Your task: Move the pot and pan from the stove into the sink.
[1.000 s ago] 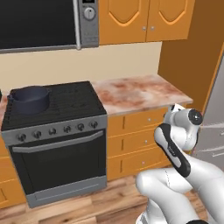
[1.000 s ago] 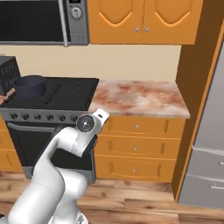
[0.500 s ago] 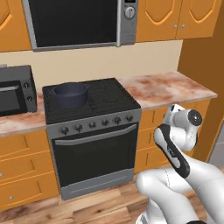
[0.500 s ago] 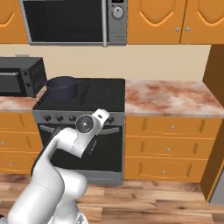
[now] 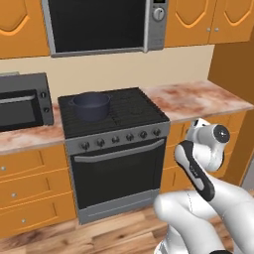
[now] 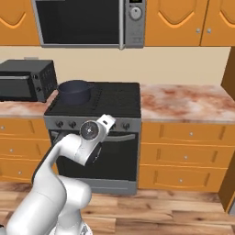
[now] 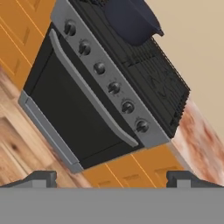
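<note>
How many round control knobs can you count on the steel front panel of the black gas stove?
6, in one row along the steel front panel of the black gas stove, above the oven door handle; all six show clearly in the hand view.

The stove (image 5: 115, 130) is black on top, with dark bars across it. The pot (image 5: 90, 105) sits right on those bars, at about ten o'clock from the middle of the stove top. It stands up straight. A counter (image 5: 198, 98) with red-brown spots runs out at three o'clock from the stove and touches its side. Another piece of counter (image 5: 27, 138) lies at nine o'clock from the stove. A black toaster oven (image 5: 22, 101) sits on that piece, close to the pot.
</note>
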